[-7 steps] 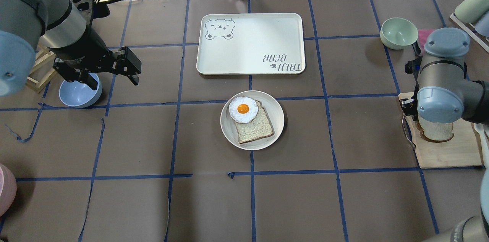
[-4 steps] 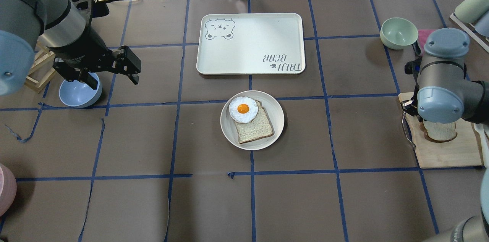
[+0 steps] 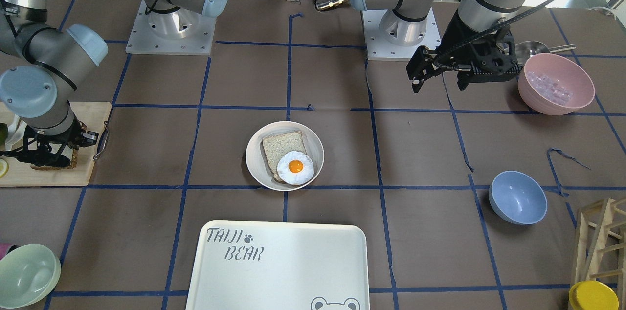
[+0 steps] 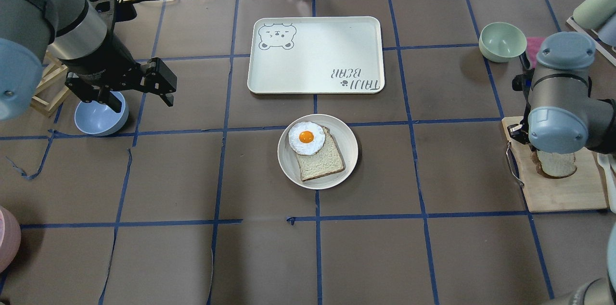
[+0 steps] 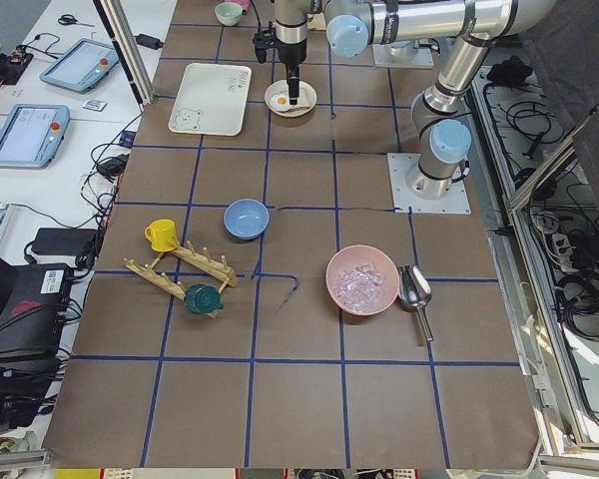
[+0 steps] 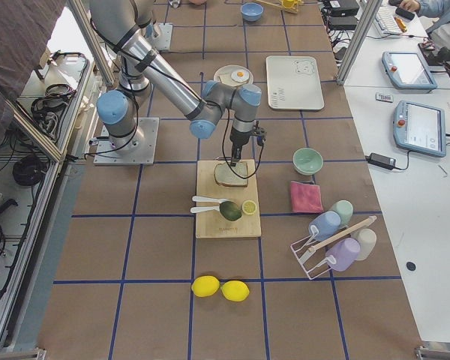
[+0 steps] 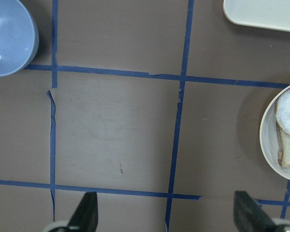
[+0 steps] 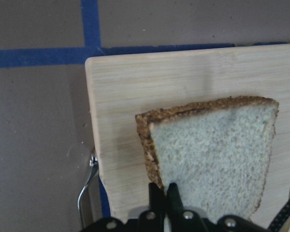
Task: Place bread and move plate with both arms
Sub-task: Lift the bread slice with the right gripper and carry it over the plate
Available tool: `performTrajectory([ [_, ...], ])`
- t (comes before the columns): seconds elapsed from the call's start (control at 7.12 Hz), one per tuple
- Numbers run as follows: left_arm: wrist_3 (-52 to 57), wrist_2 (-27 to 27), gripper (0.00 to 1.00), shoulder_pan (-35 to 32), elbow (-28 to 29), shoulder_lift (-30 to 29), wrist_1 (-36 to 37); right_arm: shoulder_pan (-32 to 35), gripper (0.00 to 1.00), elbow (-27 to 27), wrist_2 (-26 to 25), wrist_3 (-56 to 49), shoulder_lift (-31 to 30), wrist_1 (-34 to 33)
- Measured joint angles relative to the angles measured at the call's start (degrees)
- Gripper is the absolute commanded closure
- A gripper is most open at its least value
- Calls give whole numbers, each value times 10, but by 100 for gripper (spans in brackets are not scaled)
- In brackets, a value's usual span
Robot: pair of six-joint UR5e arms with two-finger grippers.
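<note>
Over the wooden cutting board (image 8: 135, 82) at the table's right end, the right gripper (image 8: 165, 189) pinches the near edge of the bread (image 8: 217, 154), its two black fingers pressed close on the slice. The slice is squarish with no marked long axis. In the wrist view its far edge faces away from the fingers and it narrows toward them. Its crumb is pale and speckled, with thick dark-brown crust along the far and left sides. Whether it has cleared the board cannot be told. The plate (image 4: 350, 151) sits mid-table, carrying another slice (image 4: 322, 163) topped with a fried egg (image 4: 306, 138). The left gripper (image 4: 139, 98) hangs spread wide beside a blue bowl (image 4: 96, 120).
</note>
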Motion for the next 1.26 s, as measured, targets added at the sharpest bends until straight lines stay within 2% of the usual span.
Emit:
performTrajectory([
  [0.42, 0, 2, 0, 1, 1, 0, 0, 30, 100, -18, 4, 12, -67, 92],
  [0.7, 1, 3, 0, 1, 1, 1, 0, 91, 100, -92, 12, 30, -91, 197],
  [0.98, 1, 2, 0, 2, 1, 0, 1, 206, 100, -183, 64, 183, -61, 280],
  [1.26, 1, 1, 0, 1, 1, 0, 1, 328, 100, -228, 154, 363, -8, 282],
])
